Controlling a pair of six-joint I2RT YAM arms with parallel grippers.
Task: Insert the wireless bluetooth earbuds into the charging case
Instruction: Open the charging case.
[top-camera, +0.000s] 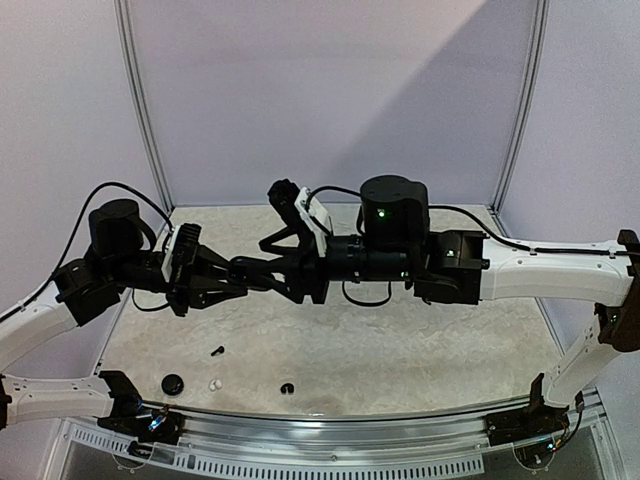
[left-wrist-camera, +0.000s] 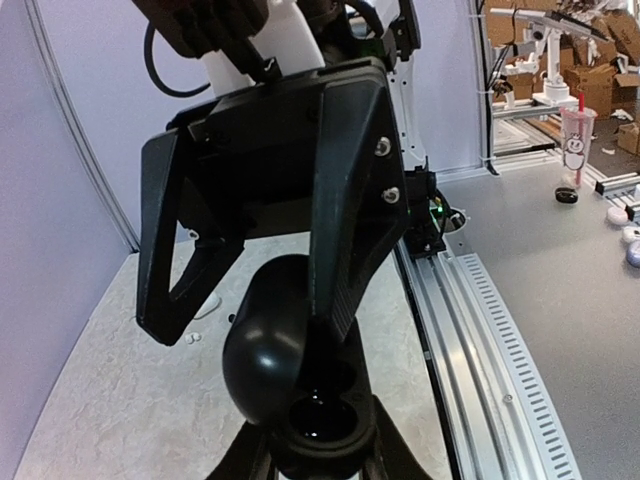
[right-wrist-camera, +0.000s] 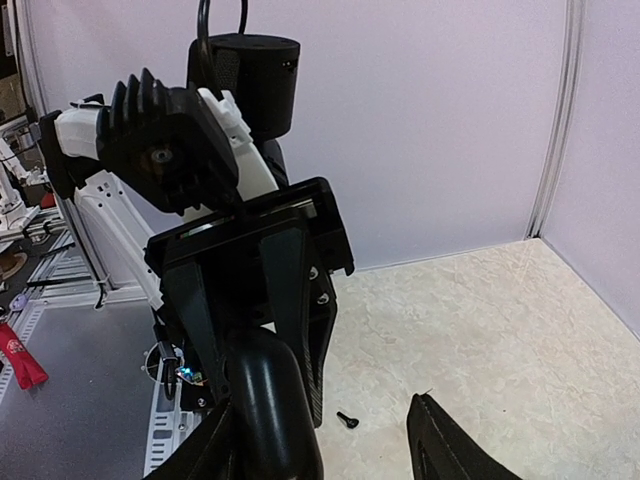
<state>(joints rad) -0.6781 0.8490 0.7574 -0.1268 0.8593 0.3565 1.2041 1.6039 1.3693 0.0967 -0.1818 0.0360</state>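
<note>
L gripper is clamped on the open charging case, mid-frame, off the table. R gripper jaws approx. half apart, nothing gripped. Loose earbuds lie lower left. Tiny, light, prob. slippery, so pinch across the body.

A robotics lab: white booth walls, a metal rail, cardboard boxes and another robot arm at upper right.
</note>
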